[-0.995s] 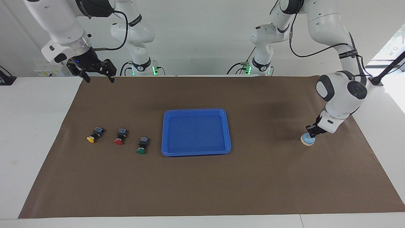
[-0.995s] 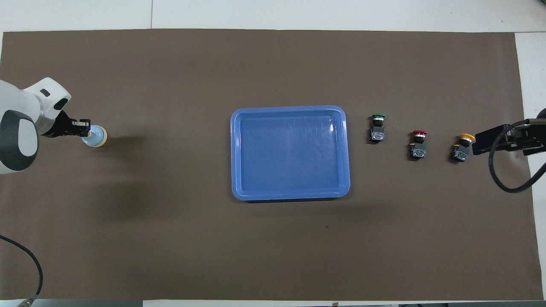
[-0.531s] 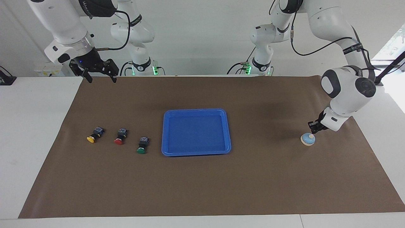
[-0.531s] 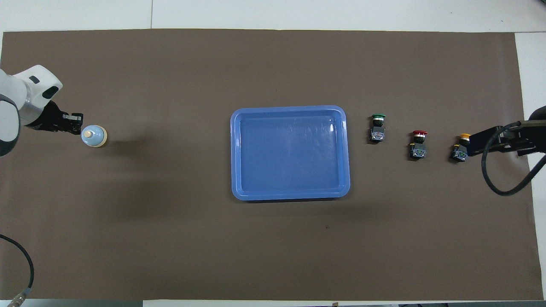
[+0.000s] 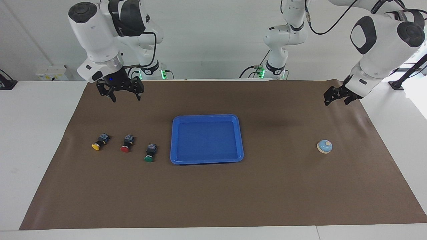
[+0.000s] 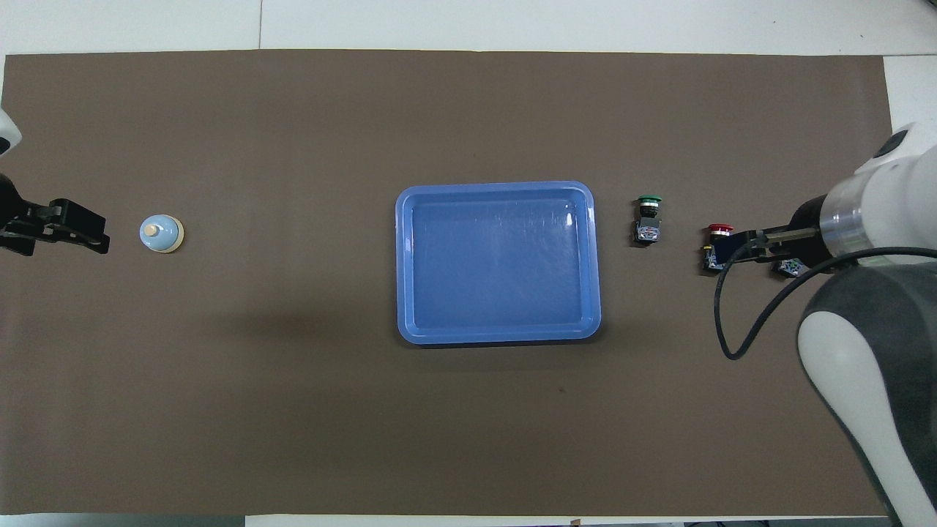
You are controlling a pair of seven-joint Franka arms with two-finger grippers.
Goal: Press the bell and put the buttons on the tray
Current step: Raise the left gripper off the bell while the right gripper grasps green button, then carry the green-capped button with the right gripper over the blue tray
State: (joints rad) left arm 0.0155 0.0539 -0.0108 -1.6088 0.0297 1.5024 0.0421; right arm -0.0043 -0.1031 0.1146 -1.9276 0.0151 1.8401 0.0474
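The bell (image 5: 324, 146) sits untouched at the left arm's end of the worktop (image 5: 300, 186), the blue tray (image 5: 206, 159) bare and three buttons (image 5: 126, 144) waiting beside it, as the right claw (image 5: 123, 93), fingers apart, hangs above them and the left claw (image 5: 337, 96), also apart, hangs clear.

a brown mat (image 5: 213, 186) (image 6: 293, 410) covers most of the white table (image 5: 33, 133) (image 6: 512, 22). a white socket box (image 5: 53, 72) sits on the wall past the table's edge.
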